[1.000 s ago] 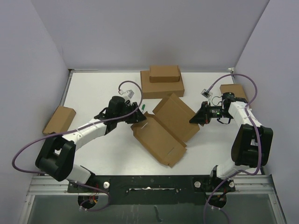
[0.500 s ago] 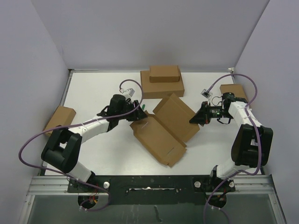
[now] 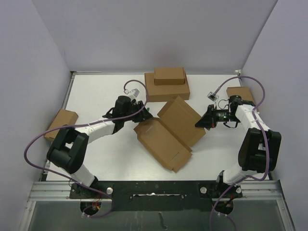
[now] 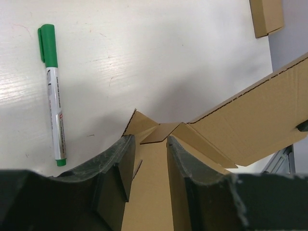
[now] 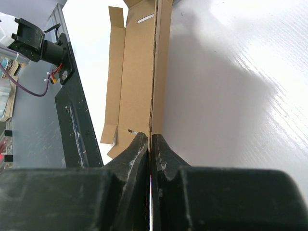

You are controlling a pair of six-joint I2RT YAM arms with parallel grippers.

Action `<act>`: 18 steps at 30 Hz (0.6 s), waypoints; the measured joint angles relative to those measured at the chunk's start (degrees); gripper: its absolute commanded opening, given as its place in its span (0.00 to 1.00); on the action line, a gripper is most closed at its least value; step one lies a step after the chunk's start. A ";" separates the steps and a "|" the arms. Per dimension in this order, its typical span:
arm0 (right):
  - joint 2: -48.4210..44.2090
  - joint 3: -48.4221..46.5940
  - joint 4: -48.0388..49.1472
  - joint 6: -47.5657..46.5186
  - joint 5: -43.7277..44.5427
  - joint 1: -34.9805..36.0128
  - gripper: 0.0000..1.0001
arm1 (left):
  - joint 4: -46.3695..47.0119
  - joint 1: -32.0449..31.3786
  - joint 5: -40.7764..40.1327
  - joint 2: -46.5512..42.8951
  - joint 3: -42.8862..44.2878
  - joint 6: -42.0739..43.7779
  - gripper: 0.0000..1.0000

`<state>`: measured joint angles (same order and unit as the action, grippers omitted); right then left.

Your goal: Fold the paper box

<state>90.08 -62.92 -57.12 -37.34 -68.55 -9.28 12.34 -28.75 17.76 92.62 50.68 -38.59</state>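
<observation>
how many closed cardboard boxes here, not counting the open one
4. A wide brown cardboard box at back centre, a smaller brown box stacked on it, a brown box at the left edge, a brown box at the right edge. Others may be hidden.

Lighting: bright, even, from overhead. Glare: the white table [image 5: 250, 57] washes out in my right-wrist view. Shadows: soft grey patches beside the paper box [image 4: 250, 120]. Focus: my own fingers [image 4: 115, 166] dark and blurred; the overhead view is sharp.
</observation>
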 measured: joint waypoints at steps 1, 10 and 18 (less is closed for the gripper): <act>0.00 0.00 0.00 0.00 0.00 0.00 0.00 | -0.02 0.00 -0.02 0.33 0.17 -0.09 0.31; 0.00 0.00 -0.02 -0.22 -0.02 0.28 0.00 | -0.07 0.09 -0.66 1.29 1.16 -0.59 0.31; 0.00 -0.02 -0.07 -0.39 -0.02 0.35 0.00 | 0.52 0.90 -0.68 2.14 1.25 -2.62 0.31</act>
<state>90.08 -62.94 -57.19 -37.74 -68.58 -8.93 12.86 -27.86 17.08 94.76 51.92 -41.21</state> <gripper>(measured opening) 0.039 0.312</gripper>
